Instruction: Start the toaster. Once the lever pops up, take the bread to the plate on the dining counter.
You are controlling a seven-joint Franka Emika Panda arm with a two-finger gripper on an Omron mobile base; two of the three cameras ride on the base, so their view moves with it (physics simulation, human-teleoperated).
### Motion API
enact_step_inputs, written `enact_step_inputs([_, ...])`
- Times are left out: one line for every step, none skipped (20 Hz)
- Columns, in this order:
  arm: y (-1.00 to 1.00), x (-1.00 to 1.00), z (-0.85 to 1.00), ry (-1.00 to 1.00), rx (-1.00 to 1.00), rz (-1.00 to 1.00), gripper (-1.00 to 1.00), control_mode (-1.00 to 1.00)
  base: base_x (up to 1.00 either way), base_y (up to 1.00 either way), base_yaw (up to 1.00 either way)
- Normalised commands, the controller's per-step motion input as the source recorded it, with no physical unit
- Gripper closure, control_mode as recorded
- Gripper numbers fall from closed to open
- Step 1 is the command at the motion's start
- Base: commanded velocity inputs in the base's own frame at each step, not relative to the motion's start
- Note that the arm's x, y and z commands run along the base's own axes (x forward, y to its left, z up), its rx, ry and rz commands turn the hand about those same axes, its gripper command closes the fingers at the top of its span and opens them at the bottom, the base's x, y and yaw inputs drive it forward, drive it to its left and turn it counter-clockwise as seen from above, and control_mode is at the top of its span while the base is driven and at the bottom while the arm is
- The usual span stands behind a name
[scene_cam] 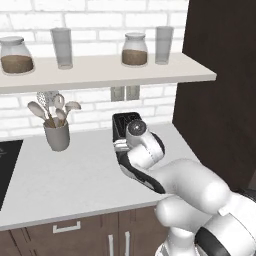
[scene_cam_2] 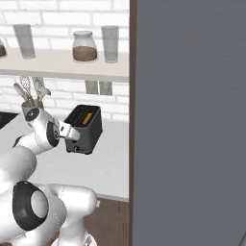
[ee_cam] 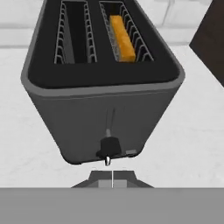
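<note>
Hand view shows the bread (ee_cam: 121, 38) seated deep in the right slot of the toaster (ee_cam: 103, 83) on the worktop (ee_cam: 192, 131). The gripper (ee_cam: 112, 183), clenched empty, sits in front of and above the lever (ee_cam: 109, 148). The slice looks light, stiff, crumbly; pinch its top edge.

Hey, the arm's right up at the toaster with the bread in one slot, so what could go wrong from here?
1. The shut gripper sits in front of and above the lever near the bottom of its slot; a push could slip off it.
2. The toaster stands free on the worktop; a sideways push might shove it.
3. The bread sits low in the slot, leaving little to grip.
</note>
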Motion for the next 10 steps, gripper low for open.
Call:
enact_step_inputs([0.05,-0.24,0.85,-0.25,0.09,-0.04,1.0,-1.0,0.0,0.0,0.0])
enact_step_inputs([0.03,-0.21,0.82,-0.2,0.09,-0.03,1.0,-1.0,0.0,0.0,0.0])
enact_step_inputs([0.0,-0.14,0.74,-0.13,0.08,-0.02,1.0,-1.0,0.0,0.0,0.0])
enact_step_inputs([0.0,-0.15,0.72,-0.09,0.08,-0.02,1.0,-1.0,0.0,0.0,0.0])
enact_step_inputs([0.0,-0.17,0.68,-0.02,0.08,-0.01,1.0,-1.0,0.0,0.0,0.0])
enact_step_inputs([0.0,-0.23,0.64,-0.03,0.08,0.0,1.0,-1.0,0.0,0.0,0.0])
enact_step_inputs([0.0,-0.26,0.63,-0.01,0.08,0.0,1.0,-1.0,0.0,0.0,0.0])
enact_step_inputs([0.0,-0.29,0.65,0.0,0.08,0.0,1.0,-1.0,0.0,0.0,0.0])
enact_step_inputs([0.0,-0.31,0.64,0.0,0.07,0.0,1.0,-1.0,0.0,0.0,0.0])
enact_step_inputs([-0.01,-0.35,0.73,0.01,0.05,0.0,1.0,-1.0,0.0,0.0,0.0])
